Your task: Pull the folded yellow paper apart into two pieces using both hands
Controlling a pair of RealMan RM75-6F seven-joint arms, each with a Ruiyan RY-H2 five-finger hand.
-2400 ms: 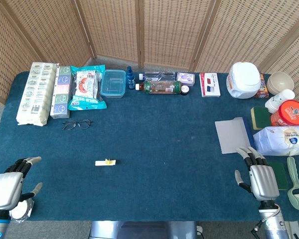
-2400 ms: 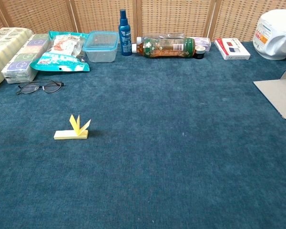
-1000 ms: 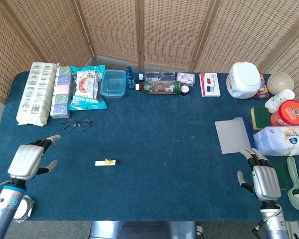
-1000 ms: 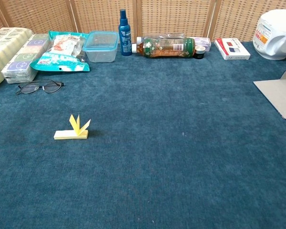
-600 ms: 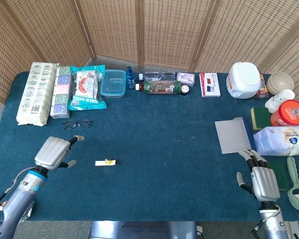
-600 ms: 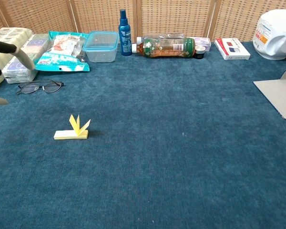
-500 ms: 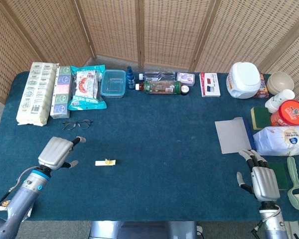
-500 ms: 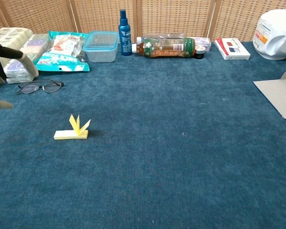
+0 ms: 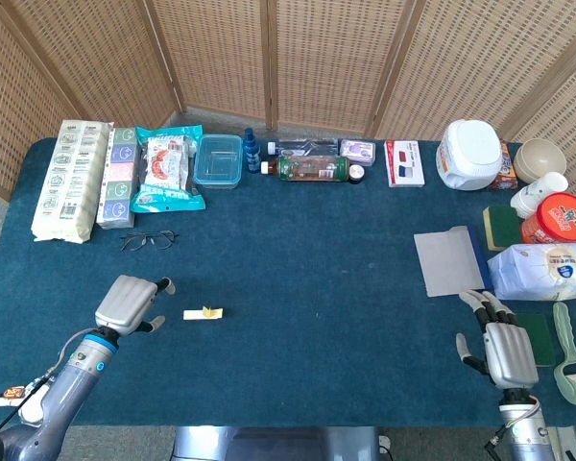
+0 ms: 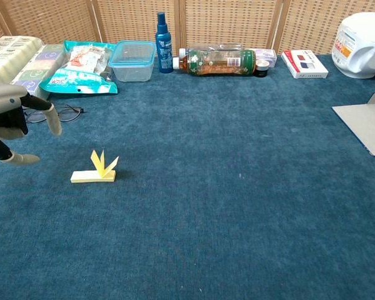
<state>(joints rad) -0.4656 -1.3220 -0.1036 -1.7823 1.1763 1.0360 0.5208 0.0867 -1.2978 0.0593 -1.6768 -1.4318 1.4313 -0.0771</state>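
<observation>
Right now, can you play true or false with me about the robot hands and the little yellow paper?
1. The left hand is holding the yellow paper. False: it is beside the paper, not touching.
2. The yellow paper is one piece on the blue table. True.
3. The right hand is next to the paper. False: it sits far off, near the table's right edge.
4. The glasses lie on the table behind the left hand. True.

Bright, even daylight fills both views, shadows lying soft and short, the white plastic tub at two o'clock glaring slightly, everything in sharp focus with mild bowing toward the head view's edges.
</observation>
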